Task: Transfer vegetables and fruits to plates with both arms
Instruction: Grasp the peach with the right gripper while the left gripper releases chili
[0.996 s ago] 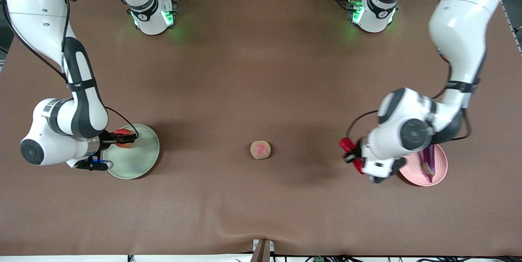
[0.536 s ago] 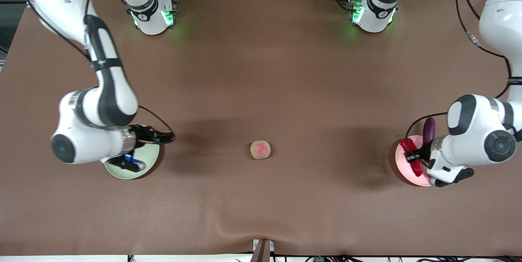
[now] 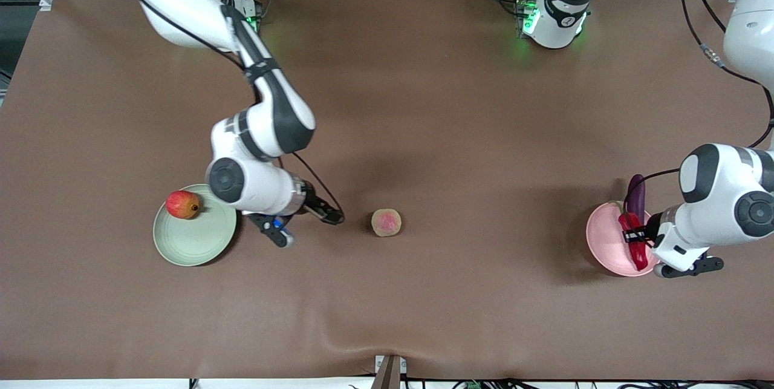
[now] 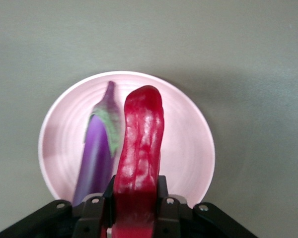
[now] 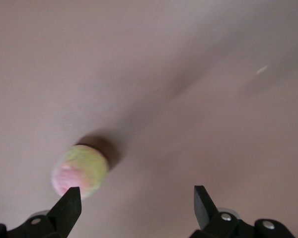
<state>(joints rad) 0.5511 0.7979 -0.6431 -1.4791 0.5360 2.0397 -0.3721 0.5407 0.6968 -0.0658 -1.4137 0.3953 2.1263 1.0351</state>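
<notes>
The red-yellow apple [image 3: 182,204] lies on the pale green plate [image 3: 199,244] toward the right arm's end of the table. My right gripper [image 3: 329,216] [image 5: 134,198] hangs open and empty over the brown cloth between that plate and the pinkish-tan peach [image 3: 386,222] [image 5: 79,172] at mid-table. Toward the left arm's end, the purple eggplant [image 3: 635,191] [image 4: 97,158] rests on the pale pink plate [image 3: 604,247] [image 4: 188,148]. My left gripper [image 3: 635,236] [image 4: 135,198] is shut on the red chili pepper [image 3: 632,242] [image 4: 139,148], holding it over the pink plate beside the eggplant.
Brown cloth [image 3: 423,104] covers the whole table. Both arm bases [image 3: 553,20] stand along the edge farthest from the front camera. A small fixture [image 3: 390,371] sits at the middle of the near edge.
My right arm left the apple on the green plate and swung toward the peach. My left arm carried the chili from beside the pink plate to over it.
</notes>
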